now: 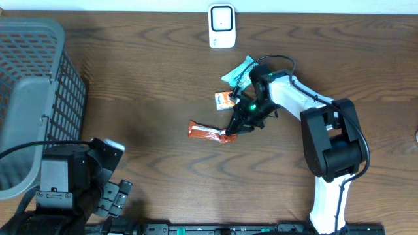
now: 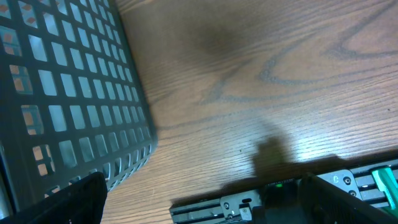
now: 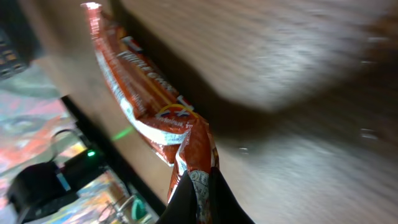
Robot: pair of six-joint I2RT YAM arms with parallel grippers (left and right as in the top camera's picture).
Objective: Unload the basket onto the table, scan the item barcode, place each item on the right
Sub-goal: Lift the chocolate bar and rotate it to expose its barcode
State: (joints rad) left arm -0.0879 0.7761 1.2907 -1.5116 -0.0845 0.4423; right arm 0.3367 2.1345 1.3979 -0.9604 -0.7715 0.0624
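The right gripper [image 1: 230, 134] was pinched shut on one end of the long orange-red foil snack packet [image 1: 205, 132], near the middle of the dark wooden table [image 1: 150, 78], well apart from the white barcode scanner [image 1: 222, 26]. The left gripper [image 1: 114, 194] stood wide open, holding nothing, beside the grey plastic mesh basket [image 1: 32, 98].

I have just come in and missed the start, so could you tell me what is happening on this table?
The right gripper is shut on one end of an orange-red snack wrapper, and the rest of it stretches out over the wooden table. A teal packet and a small orange-and-white packet lie beside that arm. A white device, probably the scanner, stands at the table's far edge. The left gripper is open and holds nothing, near the grey basket.
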